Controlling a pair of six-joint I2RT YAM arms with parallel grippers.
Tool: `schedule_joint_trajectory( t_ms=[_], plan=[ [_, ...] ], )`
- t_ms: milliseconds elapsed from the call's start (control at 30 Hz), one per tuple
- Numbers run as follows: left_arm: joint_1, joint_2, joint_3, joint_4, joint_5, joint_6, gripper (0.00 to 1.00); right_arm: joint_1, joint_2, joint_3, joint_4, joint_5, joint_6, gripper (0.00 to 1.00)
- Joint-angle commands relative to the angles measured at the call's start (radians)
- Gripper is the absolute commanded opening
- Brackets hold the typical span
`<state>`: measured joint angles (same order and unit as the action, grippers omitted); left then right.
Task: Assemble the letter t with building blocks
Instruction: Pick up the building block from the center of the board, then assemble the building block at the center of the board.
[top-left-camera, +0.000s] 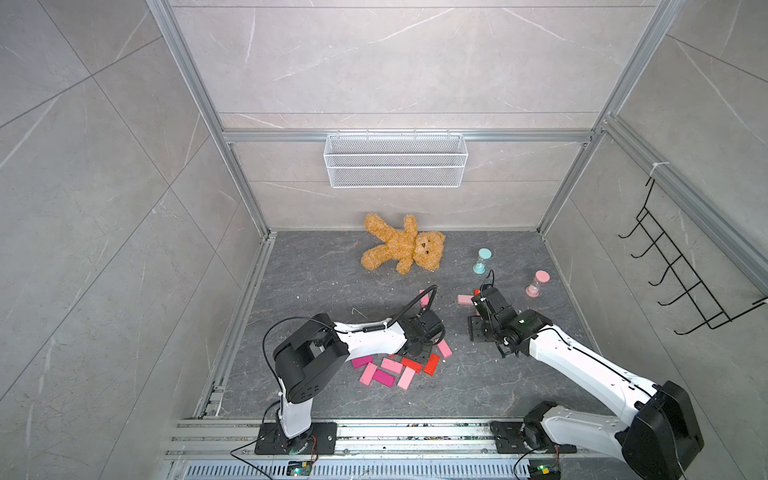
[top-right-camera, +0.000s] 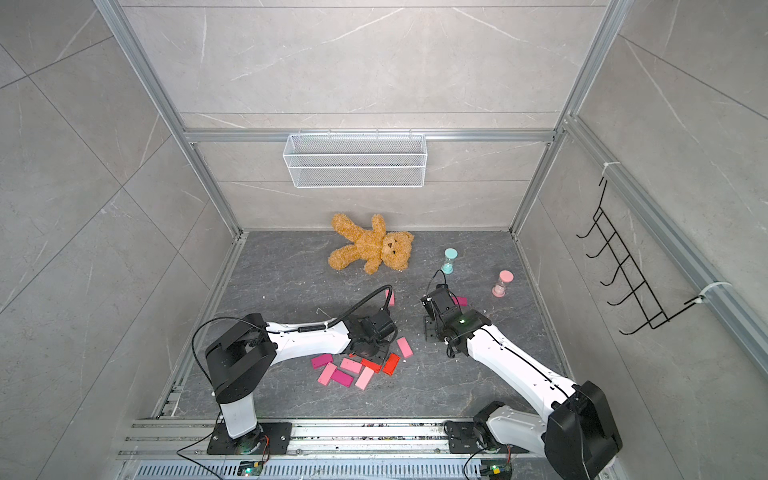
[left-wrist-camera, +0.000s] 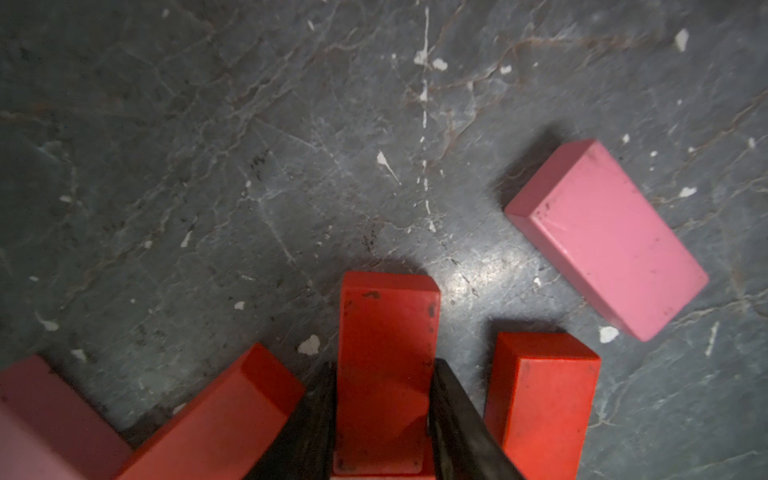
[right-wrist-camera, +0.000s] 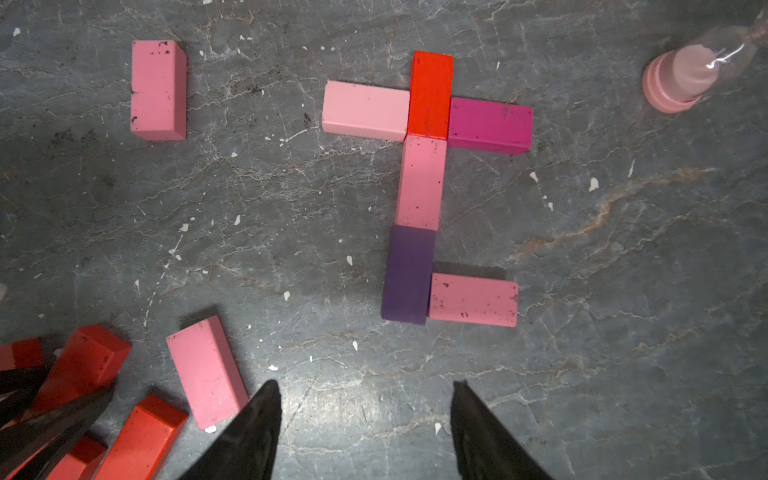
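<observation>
While the left claw (left-wrist-camera: 384, 365) pinches a red block (left-wrist-camera: 388, 328) by its long sides among the loose blocks (top-left-camera: 383, 378), the letter (right-wrist-camera: 417, 210) already lies nearly whole on the worktop (top-left-camera: 316, 274). It sits right of the middle, farther back than those spares, mostly hidden under the right arm (top-left-camera: 582, 357) in both top views. The right wrist view shows it flat: a stem of three touching pieces, the purple block (right-wrist-camera: 408, 274) nearest, a pink stem block (right-wrist-camera: 420, 174) next, a red cap block (right-wrist-camera: 431, 94) at the far end. A pale pink block (right-wrist-camera: 365, 110) touches the cap's left side and a magenta block (right-wrist-camera: 490, 124) its right, forming a crossbar whose halves do not quite line up. A pink foot block (right-wrist-camera: 473, 299) lies against the purple block's right side, like the hook of a small t. The right claw (right-wrist-camera: 365, 384) hangs spread and empty over bare worktop just nearer than the letter. I judge the shape finished or one piece short; where the held block would go is unclear.
</observation>
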<state>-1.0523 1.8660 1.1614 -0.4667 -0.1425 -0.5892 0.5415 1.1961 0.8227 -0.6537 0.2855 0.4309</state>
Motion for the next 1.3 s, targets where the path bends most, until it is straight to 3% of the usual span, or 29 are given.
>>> schedule_joint_trajectory(
  t_ms=[0, 333, 400, 433, 633, 800, 900, 1267],
  plan=[
    [-0.005, 0.022, 0.023, -0.037, -0.011, 0.012, 0.34, -0.005, -0.019, -0.01, -0.002, 0.023, 0.008, 0.66],
    [0.043, -0.043, 0.047, -0.039, -0.042, 0.127, 0.15, -0.007, -0.047, -0.026, 0.003, 0.028, 0.003, 0.66],
    [0.076, -0.062, 0.055, -0.037, -0.024, 0.167, 0.04, -0.007, -0.054, -0.031, 0.004, 0.029, 0.001, 0.66],
    [0.094, -0.075, 0.056, -0.03, -0.011, 0.208, 0.0, -0.007, -0.064, -0.036, 0.007, 0.029, -0.002, 0.66],
    [0.201, -0.133, 0.053, -0.023, 0.083, 0.547, 0.0, -0.007, -0.087, -0.045, 0.019, 0.025, -0.004, 0.66],
    [0.34, -0.17, 0.054, -0.039, 0.317, 0.855, 0.0, -0.007, -0.086, -0.043, 0.022, 0.02, 0.001, 0.66],
    [0.372, -0.17, 0.061, -0.038, 0.351, 1.038, 0.0, -0.007, -0.089, -0.042, 0.024, 0.018, 0.003, 0.66],
    [0.466, 0.034, 0.324, -0.251, 0.466, 1.393, 0.0, -0.007, -0.097, -0.04, 0.008, 0.008, -0.016, 0.66]
  ],
)
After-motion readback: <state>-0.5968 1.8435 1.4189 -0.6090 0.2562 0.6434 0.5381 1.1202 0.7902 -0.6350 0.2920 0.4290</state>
